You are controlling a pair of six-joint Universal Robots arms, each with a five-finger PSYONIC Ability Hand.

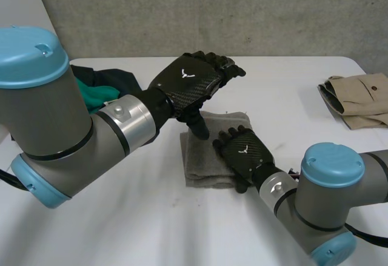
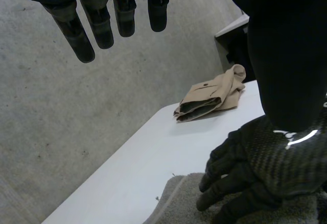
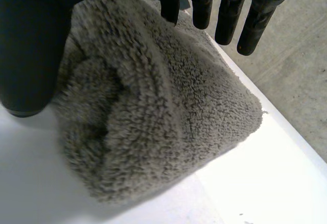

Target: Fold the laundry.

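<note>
While left hand (image 1: 188,81) hovers open-fingered, right hand (image 1: 245,149) flat on folded fluffy grey towel (image 1: 201,163).

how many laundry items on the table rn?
3: grey towel mid-table under the right hand; folded beige garment near the right edge; green-and-dark heap behind the left arm, maybe several pieces.

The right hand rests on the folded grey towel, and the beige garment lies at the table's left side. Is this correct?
Not quite: the right hand rests on the folded grey towel, but the beige garment lies at the right side of the table, as the head view shows.
</note>
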